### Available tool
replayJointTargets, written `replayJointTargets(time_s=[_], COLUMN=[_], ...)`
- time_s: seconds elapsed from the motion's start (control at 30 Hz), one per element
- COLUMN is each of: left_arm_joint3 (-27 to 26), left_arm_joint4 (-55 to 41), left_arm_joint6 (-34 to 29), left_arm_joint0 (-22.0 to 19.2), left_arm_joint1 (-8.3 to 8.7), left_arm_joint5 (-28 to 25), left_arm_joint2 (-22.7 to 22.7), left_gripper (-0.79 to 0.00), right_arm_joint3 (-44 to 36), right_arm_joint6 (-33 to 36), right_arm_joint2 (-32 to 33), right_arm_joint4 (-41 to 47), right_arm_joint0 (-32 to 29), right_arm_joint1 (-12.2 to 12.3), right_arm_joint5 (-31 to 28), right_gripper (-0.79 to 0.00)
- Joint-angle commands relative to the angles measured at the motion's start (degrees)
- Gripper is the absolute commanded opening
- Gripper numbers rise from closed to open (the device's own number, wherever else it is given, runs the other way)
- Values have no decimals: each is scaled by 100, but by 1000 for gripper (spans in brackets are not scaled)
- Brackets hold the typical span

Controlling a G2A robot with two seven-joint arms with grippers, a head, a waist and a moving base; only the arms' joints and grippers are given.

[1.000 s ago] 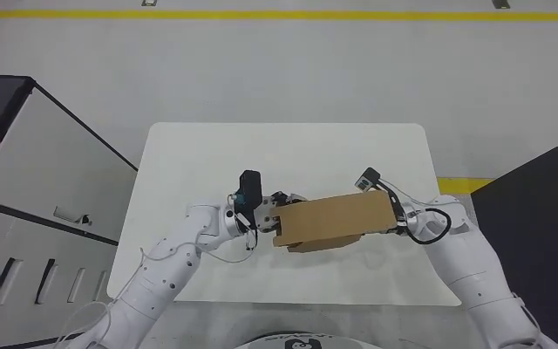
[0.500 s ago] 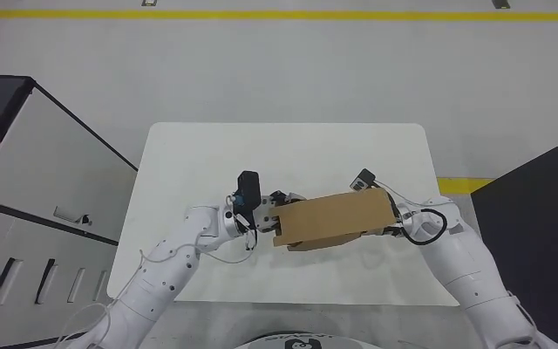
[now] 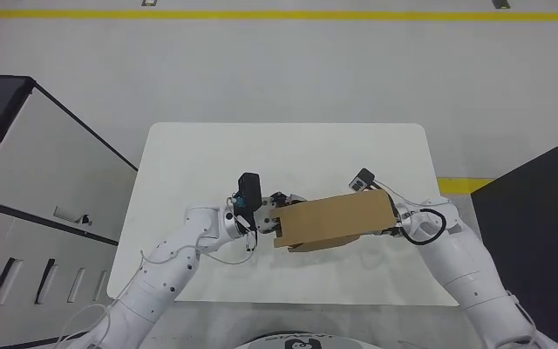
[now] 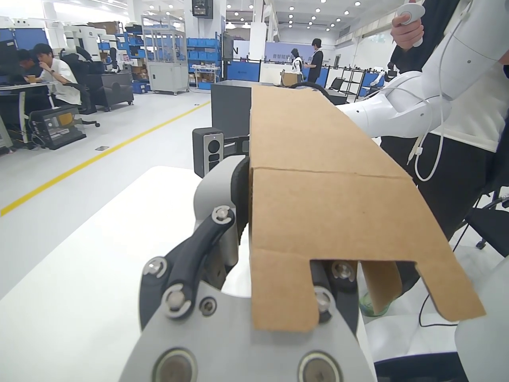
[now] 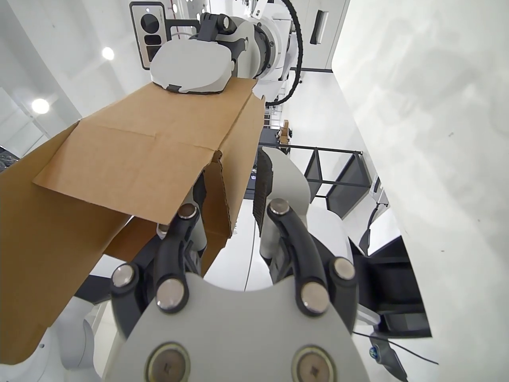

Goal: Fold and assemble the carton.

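Left gripper (image 3: 272,220): closed narrow on the near end of the carton (image 3: 336,222), with one pad flat against a side wall and the other finger tucked behind an end flap.
Right gripper (image 5: 232,188): part open and straddling a flap at the carton's opposite end. Its outer pad (image 5: 262,188) stood just off the cardboard.
Carton from the left gripper: straight ahead of the fingers, running away toward the right gripper.
Long axis: lay gripper to gripper, slightly slanted across the worktop (image 3: 200,157). The carton was opened into a tube, with flaps at both ends unfolded.
Height: the carton's underside was clear of the worktop.
Nearer arm: each was at its own end, and neither was near the middle.
Coming move, as a guess: the end flaps looked due for folding. One gripper would likely need to hold while the other let go and pushed a flap inward along that axis.
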Motion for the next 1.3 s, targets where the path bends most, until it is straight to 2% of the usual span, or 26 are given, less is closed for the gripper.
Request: replayJointTargets(time_s=[0.0, 0.23, 0.4, 0.43, 0.53, 0.73, 0.77, 0.83, 0.9, 1.27], left_arm_joint3=[16, 68, 87, 90, 93, 109, 108, 108, 107, -46], left_arm_joint4=[-3, -11, -26, -31, -31, -62, -66, -81, -95, -272], left_arm_joint6=[3, -15, -32, -31, -39, -67, -79, -90, -94, 20], left_arm_joint0=[-14, -66, -83, -84, -86, -84, -87, -92, -98, -16], left_arm_joint1=[-2, -10, -11, -11, -11, -10, -10, -11, -11, 33], left_arm_joint5=[-1, -15, -12, -4, 12, 8, -12, -34, -45, -143], left_arm_joint2=[10, 64, 78, 78, 80, 95, 107, 120, 125, -60], left_gripper=[-785, -785, -785, -785, -785, -785, -714, -465, 0, 0], right_arm_joint3=[17, 87, 112, 115, 135, 181, 189, 209, 228, 375], right_arm_joint6=[-4, -2, 11, 17, 15, 29, 35, 49, 73, 281], right_arm_joint2=[-22, -117, -158, -167, -185, -194, -193, -193, -197, -196], right_arm_joint4=[11, 29, 50, 51, 56, 60, 62, 67, 86, 439], right_arm_joint0=[16, 95, 131, 137, 150, 160, 160, 158, 154, 165], right_arm_joint1=[-4, -19, -23, -23, -22, -16, -14, -11, -10, 2], right_arm_joint5=[-12, -40, -34, -25, 4, -4, -11, -26, -38, -91], right_gripper=[-508, -505, -533, -554, -785, -785, -785, -785, -785, -785])
